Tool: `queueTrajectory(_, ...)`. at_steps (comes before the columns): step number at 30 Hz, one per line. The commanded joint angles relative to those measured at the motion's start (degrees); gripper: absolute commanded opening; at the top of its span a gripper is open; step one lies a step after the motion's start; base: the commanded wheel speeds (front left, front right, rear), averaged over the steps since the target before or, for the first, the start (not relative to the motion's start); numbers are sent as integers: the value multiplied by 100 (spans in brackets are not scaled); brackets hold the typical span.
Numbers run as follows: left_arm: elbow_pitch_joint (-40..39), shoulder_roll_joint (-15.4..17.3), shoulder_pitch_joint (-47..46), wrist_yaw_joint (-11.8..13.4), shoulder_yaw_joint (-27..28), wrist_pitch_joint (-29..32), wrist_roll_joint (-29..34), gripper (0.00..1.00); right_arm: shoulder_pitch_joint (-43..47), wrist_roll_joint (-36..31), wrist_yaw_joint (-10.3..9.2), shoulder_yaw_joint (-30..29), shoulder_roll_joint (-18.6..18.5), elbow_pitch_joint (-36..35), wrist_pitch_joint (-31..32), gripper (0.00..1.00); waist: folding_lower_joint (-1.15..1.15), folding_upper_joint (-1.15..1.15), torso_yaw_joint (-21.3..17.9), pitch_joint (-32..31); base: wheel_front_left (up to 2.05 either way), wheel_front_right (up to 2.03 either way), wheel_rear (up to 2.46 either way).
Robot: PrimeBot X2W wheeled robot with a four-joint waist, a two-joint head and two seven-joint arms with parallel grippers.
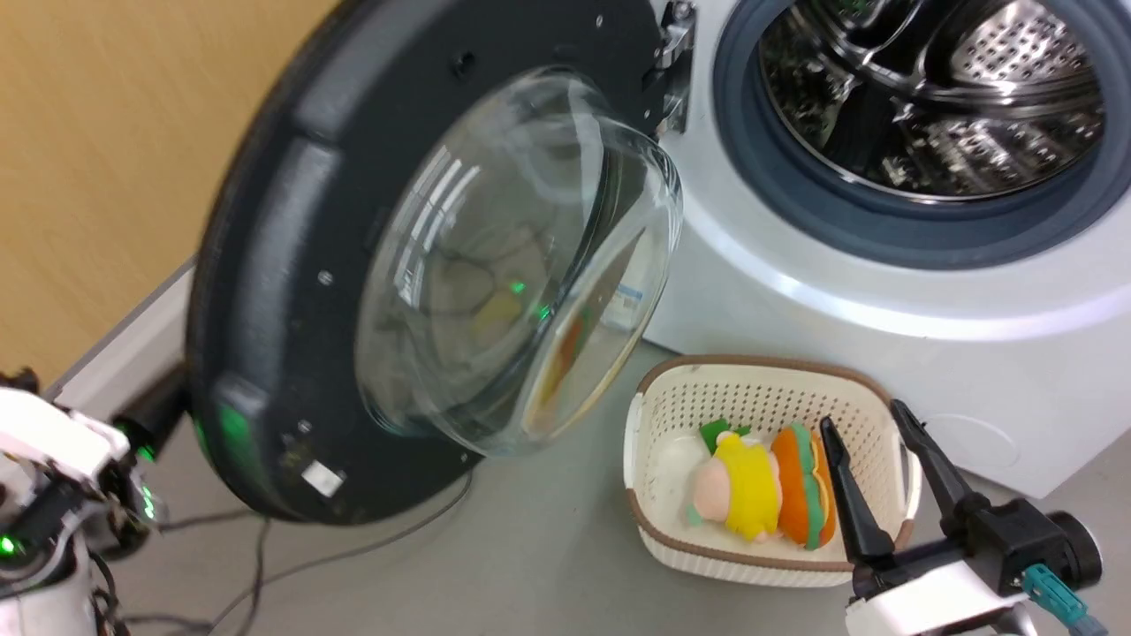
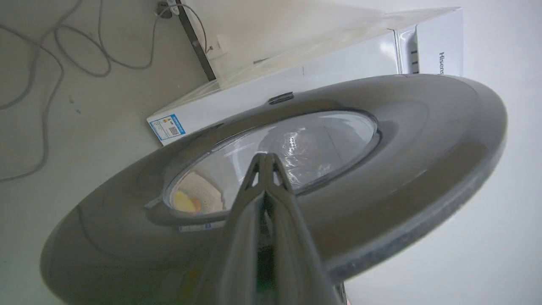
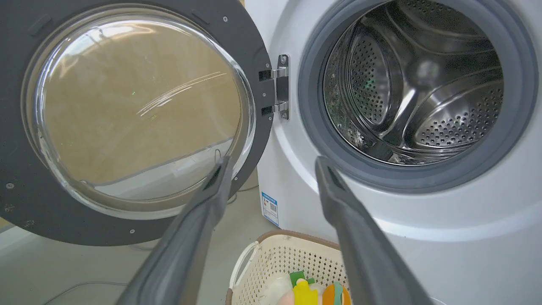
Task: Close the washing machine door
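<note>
At the outer face of the wide-open washing machine door (image 1: 292,265), the left gripper (image 2: 266,157) is closed, empty; the right gripper (image 1: 861,415) gapes above the cream basket (image 1: 760,364).

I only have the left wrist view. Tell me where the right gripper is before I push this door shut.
Observer: The right gripper is open, poised above the basket in front of the washing machine, apart from the washing machine door.
Operator: Check the opening.
Observer: The drum looks empty, and nothing hangs across the grey gasket.
Operator: Report what's in that basket.
Observer: Soft toys, one yellow, one orange and green.
</note>
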Motion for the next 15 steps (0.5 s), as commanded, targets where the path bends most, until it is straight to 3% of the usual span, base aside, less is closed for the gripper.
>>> queueTrajectory(1,-128,-66,178,-25,-67,98,-31,0,84,50,3,-25,6,13,-25,100,0,0,-60,-88,0,0,0)
queueTrajectory(15,-1387,-820,1534,60,-656,1071,-673,0,311,185,3,-174,6,37,-25,100,0,0,-699,-451,0,0,0)
